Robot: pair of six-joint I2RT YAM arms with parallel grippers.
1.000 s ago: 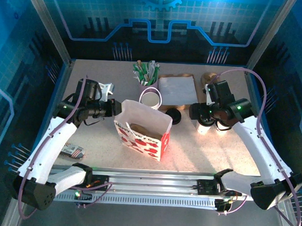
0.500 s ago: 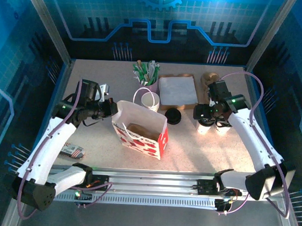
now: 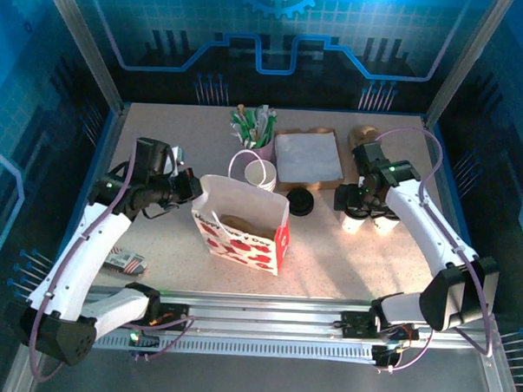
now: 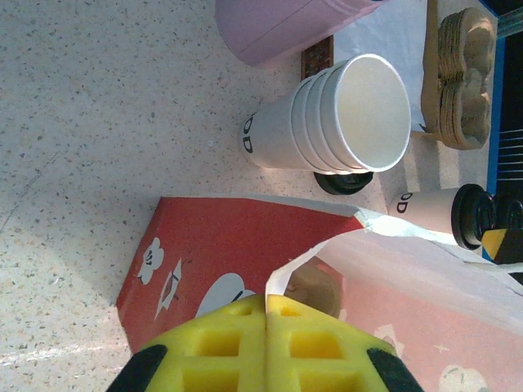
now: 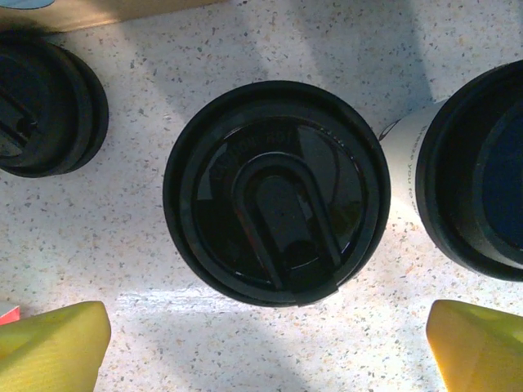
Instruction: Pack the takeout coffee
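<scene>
My right hand is wide open and holds nothing. Its two yellow fingers sit at the bottom corners of the wrist picture. The takeout coffee stands right under the hand, in the middle of that picture, so I look straight down on its black lid. From above, it stands on the table at the right, well apart from the gift bag in the middle. A second lidded cup stands just beside it.

The cup is paper, so it should be light and soft. It will squash if I squeeze hard. The smooth lid may pop off. I should hold the white sides just under the lid, gently.

My left hand is shut tight. I think it pinches the bag's top edge, but the pads hide the spot.
</scene>
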